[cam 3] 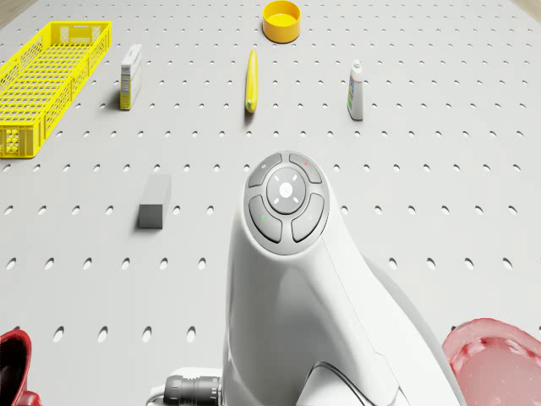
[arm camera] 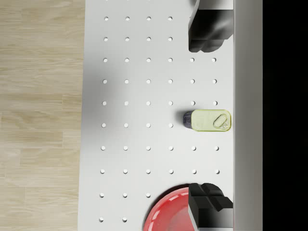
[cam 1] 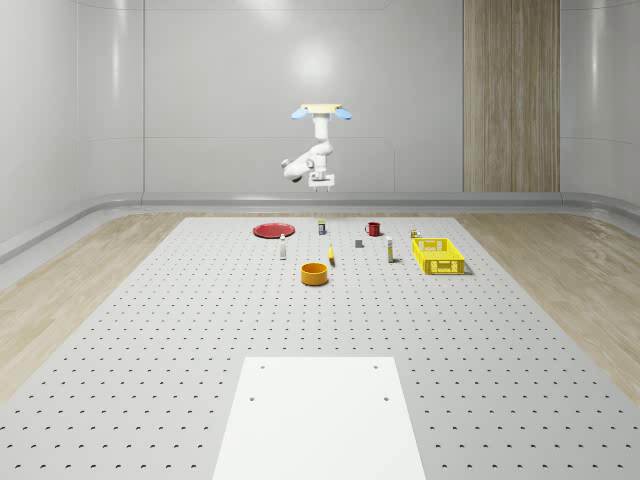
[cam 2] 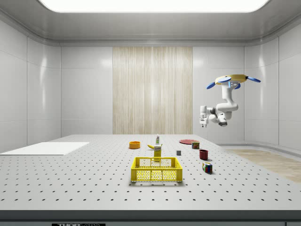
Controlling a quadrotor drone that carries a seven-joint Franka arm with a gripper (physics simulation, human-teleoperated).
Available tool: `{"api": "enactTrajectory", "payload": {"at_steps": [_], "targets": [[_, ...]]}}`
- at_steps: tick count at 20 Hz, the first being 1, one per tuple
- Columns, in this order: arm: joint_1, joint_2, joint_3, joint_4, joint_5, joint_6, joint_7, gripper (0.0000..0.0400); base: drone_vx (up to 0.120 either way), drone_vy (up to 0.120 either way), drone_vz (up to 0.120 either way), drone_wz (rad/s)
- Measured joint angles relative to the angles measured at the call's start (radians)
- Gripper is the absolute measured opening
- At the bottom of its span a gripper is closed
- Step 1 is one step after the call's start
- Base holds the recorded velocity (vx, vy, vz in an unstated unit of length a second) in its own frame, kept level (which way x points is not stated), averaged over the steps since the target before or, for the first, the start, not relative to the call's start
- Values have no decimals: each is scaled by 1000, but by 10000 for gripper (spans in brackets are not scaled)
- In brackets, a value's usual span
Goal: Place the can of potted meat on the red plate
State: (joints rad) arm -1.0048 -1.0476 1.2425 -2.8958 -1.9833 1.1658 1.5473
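The potted meat can (arm camera: 211,120) stands on the surface (arm camera: 144,86) near the red plate (arm camera: 168,214), our wide-open hand (arm camera: 209,118) high above it under the hovering drone (cam 1: 321,111); descending off-centre could topple it.

Wrist view: red plate (arm camera: 168,211) cut by the bottom edge and partly behind a finger (arm camera: 207,199). Drone view: arm (cam 3: 313,288) hides table (cam 3: 84,288); mug (cam 3: 13,364) cut at lower left. Whole-scene view: can (cam 1: 321,227) too small to read.

Simulated lab: perforated test table (cam 1: 150,330), bare walls.
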Motion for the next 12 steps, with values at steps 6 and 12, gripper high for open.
{"api": "enactTrajectory", "payload": {"at_steps": [6,12], "targets": [[-34,-37,20,0,8,15,26,400,53,0,-107,0],[-52,-70,35,2,22,39,42,400,120,20,0,0]]}}
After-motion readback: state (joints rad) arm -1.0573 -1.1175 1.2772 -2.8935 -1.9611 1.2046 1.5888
